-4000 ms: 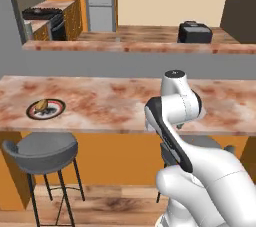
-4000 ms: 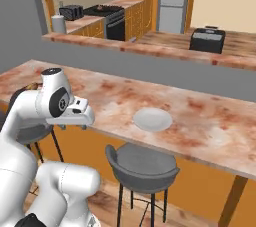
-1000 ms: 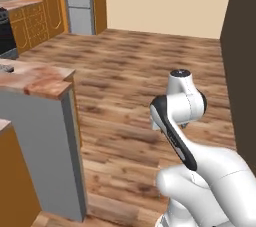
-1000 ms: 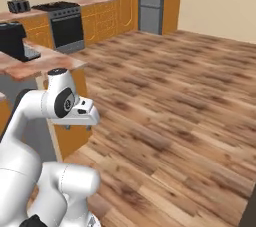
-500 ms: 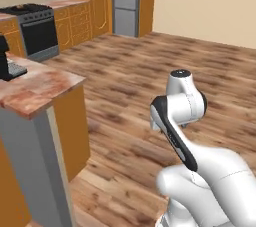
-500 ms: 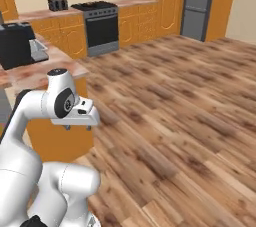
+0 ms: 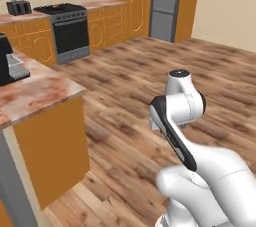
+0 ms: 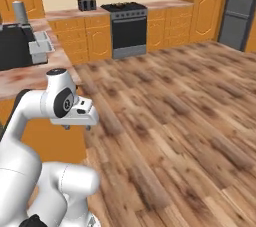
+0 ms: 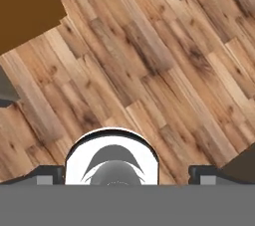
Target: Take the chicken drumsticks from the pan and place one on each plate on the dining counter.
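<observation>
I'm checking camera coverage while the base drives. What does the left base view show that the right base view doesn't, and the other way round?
Left base view alone: the full width of the tall grey steel refrigerator and of the plain orange panel under the marbled counter end.

Right base view alone: the underside of the robot's hand with its gripper, and the metal cylinder behind the black appliance.

Both: the black-and-steel stove, the small dark toaster, orange cabinets and wood plank floor.

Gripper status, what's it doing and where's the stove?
Gripper tucked at the arm, over bare wood floor, nothing visibly held. Stove ahead by the far wall. Open floor between.
</observation>
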